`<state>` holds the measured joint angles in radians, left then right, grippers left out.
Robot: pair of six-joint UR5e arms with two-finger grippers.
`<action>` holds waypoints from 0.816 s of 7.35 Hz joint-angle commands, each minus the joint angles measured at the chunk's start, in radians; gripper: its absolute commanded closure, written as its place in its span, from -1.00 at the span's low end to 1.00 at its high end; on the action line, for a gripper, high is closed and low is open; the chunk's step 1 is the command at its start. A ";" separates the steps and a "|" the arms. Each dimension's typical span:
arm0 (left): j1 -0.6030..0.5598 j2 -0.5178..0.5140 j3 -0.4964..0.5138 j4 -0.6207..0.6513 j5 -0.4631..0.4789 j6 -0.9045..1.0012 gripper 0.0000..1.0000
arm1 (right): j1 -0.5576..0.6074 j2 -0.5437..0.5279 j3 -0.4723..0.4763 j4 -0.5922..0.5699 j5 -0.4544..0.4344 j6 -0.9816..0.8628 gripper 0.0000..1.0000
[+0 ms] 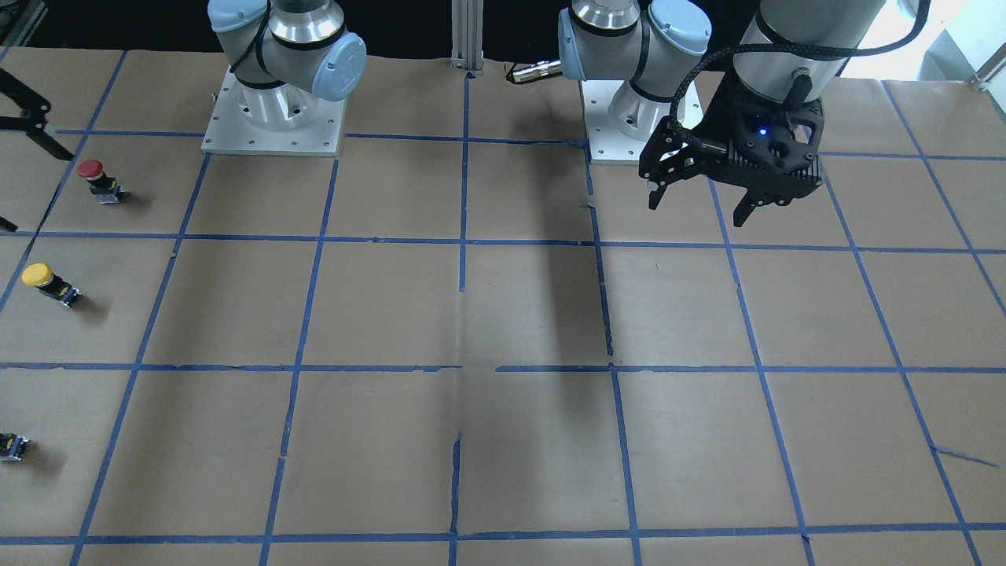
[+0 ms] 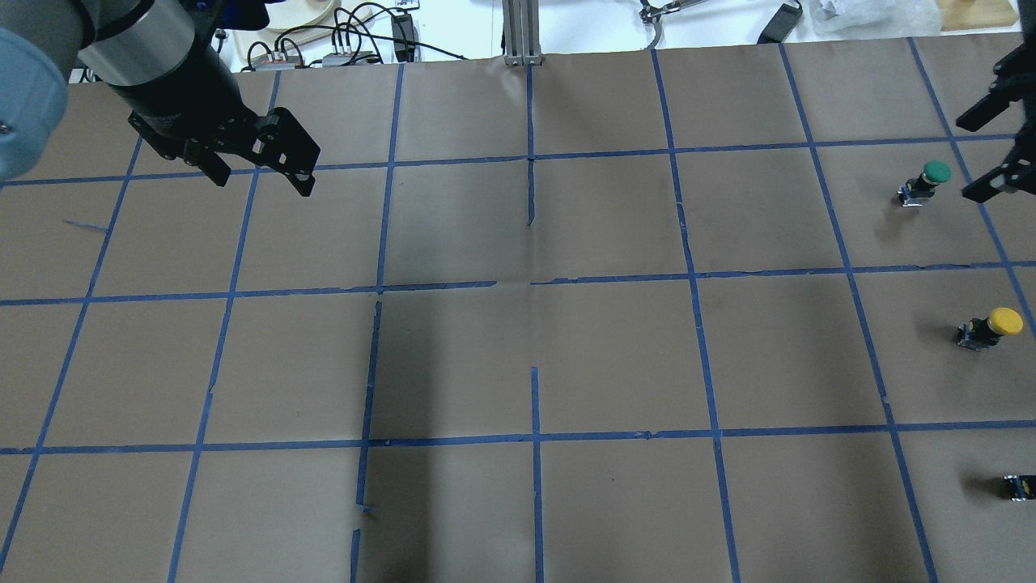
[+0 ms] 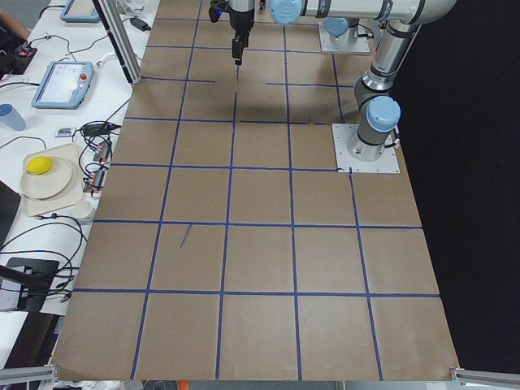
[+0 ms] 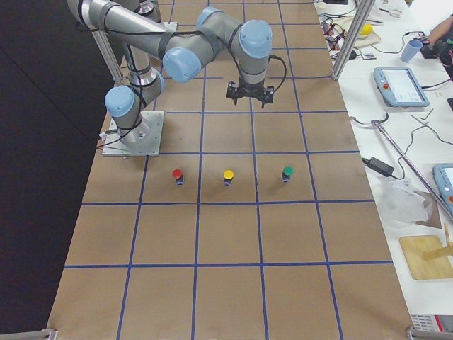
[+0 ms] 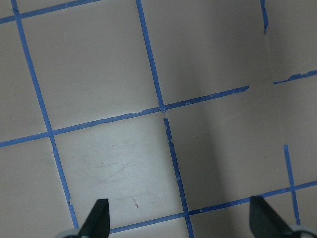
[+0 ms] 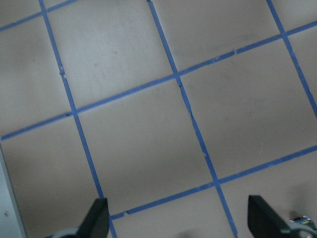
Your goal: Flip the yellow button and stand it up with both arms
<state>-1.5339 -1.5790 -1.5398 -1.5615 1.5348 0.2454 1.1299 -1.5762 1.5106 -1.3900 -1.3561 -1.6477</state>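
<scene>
Brown paper covers the worktop [image 4: 226,234], ruled into squares by blue tape [image 2: 615,438]. Toward the robot's right end stands the yellow button [image 4: 228,174], in the middle of a row of three. In the right-side view its cap sits above its black body. A red button [image 4: 178,174] sits in the neighbouring square on the robot's side, and a green button [image 4: 287,172] in the square on the operators' side. Each is well apart from the yellow one.

The right arm [image 4: 212,32] hangs above the worktop beyond the row, closer to the green button than to the yellow one in the overhead view. Its jaws are spread wide and empty. The left arm [image 1: 794,47] hovers over the other half of the worktop, well apart from all three buttons, its jaws likewise spread and empty.

A metal mounting plate [image 4: 131,138] carries the right arm's base near the red button. An aluminium post [image 2: 522,32] rises at the operators' edge. Beyond that edge lie a teach pendant [image 4: 400,85], a blue cup [image 4: 410,49], a wooden board [image 4: 425,256] and loose cables.

The pendant's screen and any marking on the buttons are too small to read.
</scene>
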 commanded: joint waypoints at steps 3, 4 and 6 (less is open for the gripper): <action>-0.002 -0.001 0.000 0.005 0.001 0.000 -0.99 | 0.349 -0.036 -0.003 0.025 -0.081 0.727 -1.00; -0.002 -0.001 0.000 0.005 0.002 0.000 -1.00 | 0.417 -0.035 -0.003 0.020 -0.140 0.820 -1.00; -0.006 -0.003 0.000 0.005 0.005 0.000 -0.99 | 0.452 -0.033 -0.001 0.017 -0.152 0.987 -1.00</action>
<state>-1.5388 -1.5805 -1.5400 -1.5570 1.5383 0.2448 1.5529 -1.6098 1.5088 -1.3699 -1.4949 -0.7707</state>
